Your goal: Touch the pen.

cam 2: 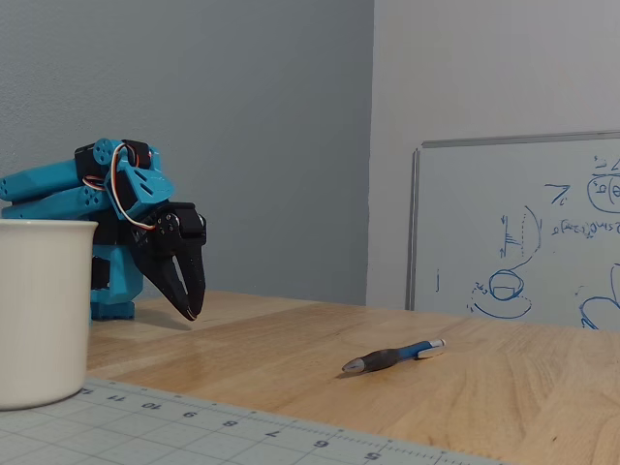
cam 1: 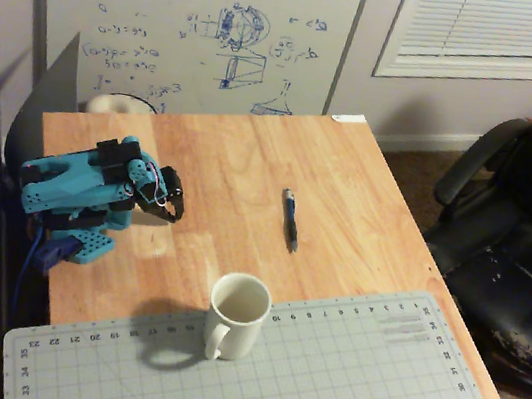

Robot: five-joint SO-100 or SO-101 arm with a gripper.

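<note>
The end effector [cam 1: 175, 207] [cam 2: 187, 302] hangs folded close to the arm's base, tips pointing down just above the tabletop [cam 1: 251, 167] [cam 2: 291, 339]. Its fingers are pressed together and hold nothing. The pen [cam 1: 289, 219] [cam 2: 392, 357] lies flat on the bare wood, well apart from the end effector, to its right in both fixed views. A white mug [cam 1: 237, 314] [cam 2: 39, 310] stands on a grey cutting mat [cam 1: 318, 380] [cam 2: 194, 426], nearer the camera than the end effector in both views and clear of the straight path to the pen. The task appears to be at its start: the reach is not yet made. The next move calls for extending the arm across the wood and lowering the tips onto the pen's barrel.
</note>
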